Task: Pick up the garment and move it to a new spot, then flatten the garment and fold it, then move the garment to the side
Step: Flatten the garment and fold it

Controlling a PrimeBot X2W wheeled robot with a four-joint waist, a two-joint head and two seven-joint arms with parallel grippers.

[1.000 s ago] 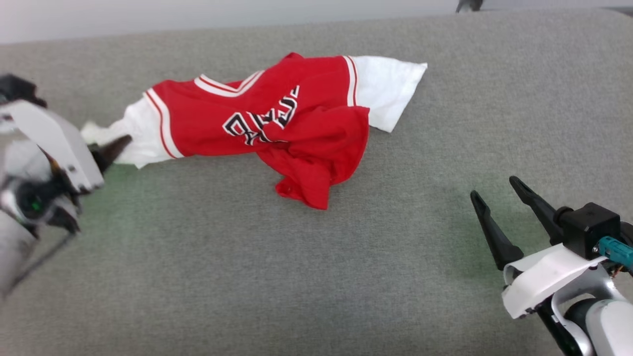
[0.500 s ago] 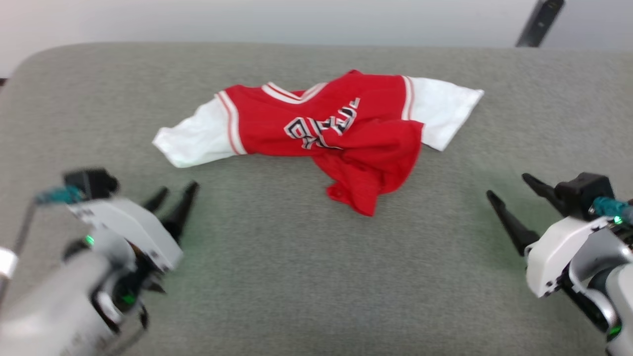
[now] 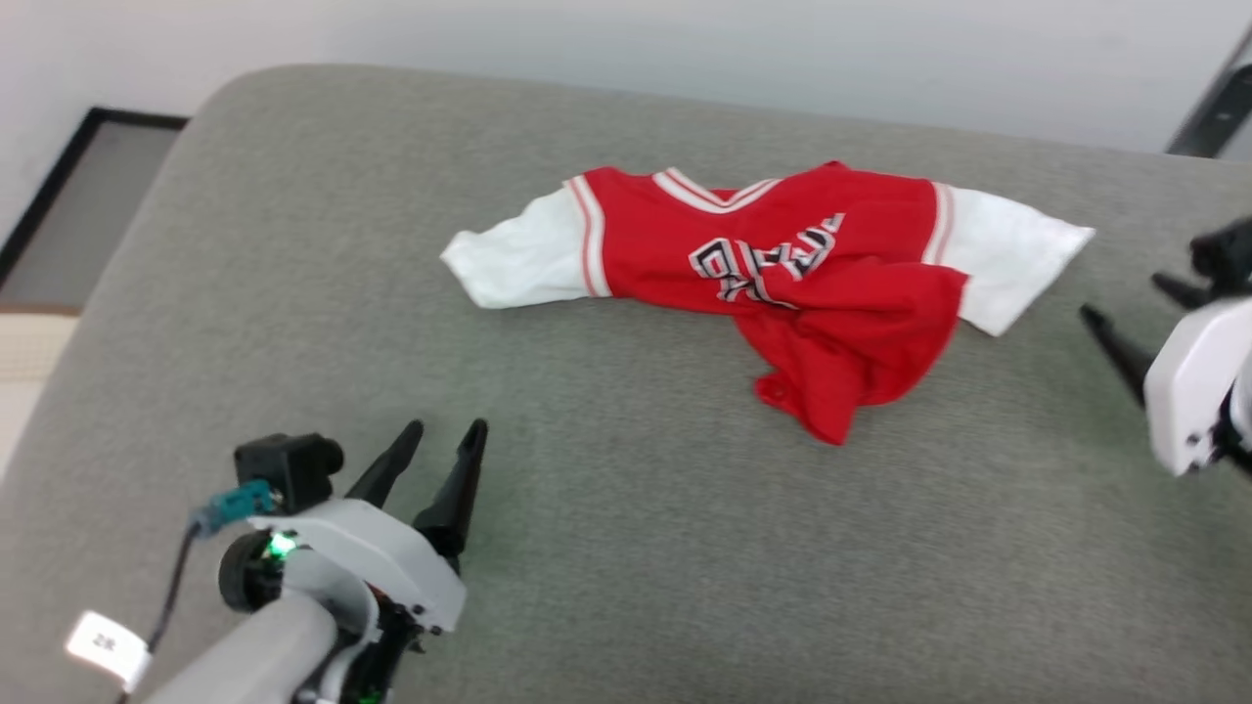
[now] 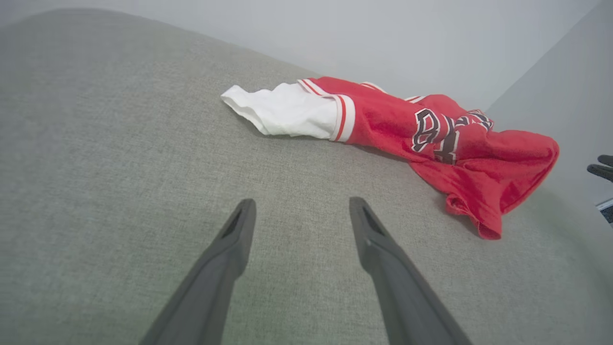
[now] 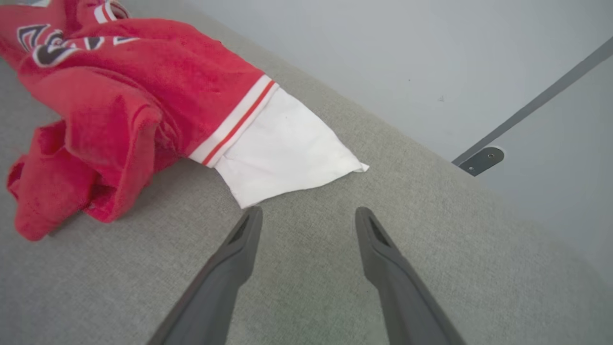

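The garment (image 3: 782, 264) lies rumpled and unfolded on the grey cushion (image 3: 626, 548), with the left claw (image 3: 447, 427) and right claw (image 3: 1123, 295) spread and empty, so flattening, folding and setting aside look undone.

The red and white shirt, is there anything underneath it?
Around the garment the grey fabric surface shows on every side, so it apparently lies straight on that. Its lower red part is bunched over itself; anything beneath the cloth is covered.
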